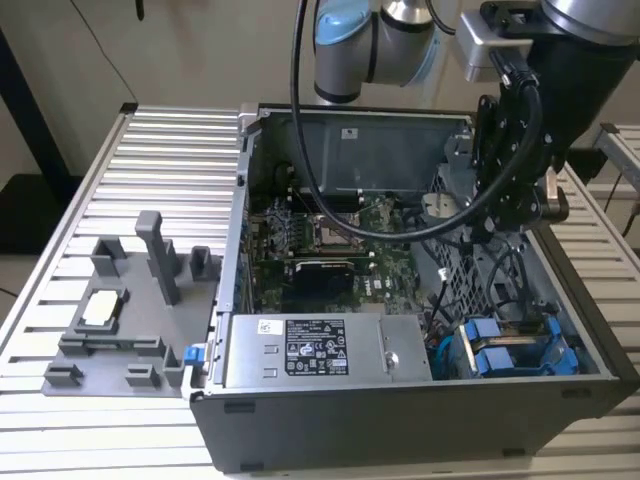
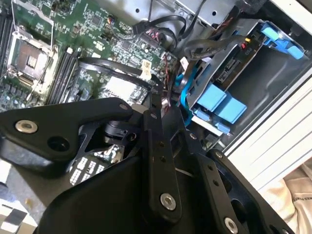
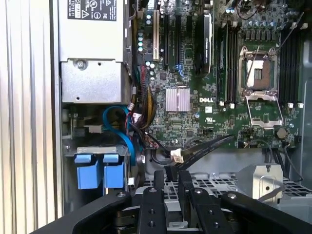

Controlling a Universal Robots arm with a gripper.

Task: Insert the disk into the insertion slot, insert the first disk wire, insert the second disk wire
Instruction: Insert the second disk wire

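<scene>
Step check: disk looks seated in the insertion slot, in the near corner of the case on the exterior view's right, just right of the silver power supply box. So I'd call the insert step done and a wire step in hand. Gripper hangs over the perforated cage, further back than the disk and well apart from it. Fingers are drawn close with a narrow gap, apparently pinching the end of a black flat disk wire that runs back toward the motherboard; the contact itself is hard to confirm. My read is that seating it calls for squaring the connector to the disk's port and threading past the clutter: a looped blue cable and a loose white plug sit close by. Of the disk I mostly see two bright blue carrier tabs side by side, facing out of the bay; its silver body is largely hidden.
</scene>
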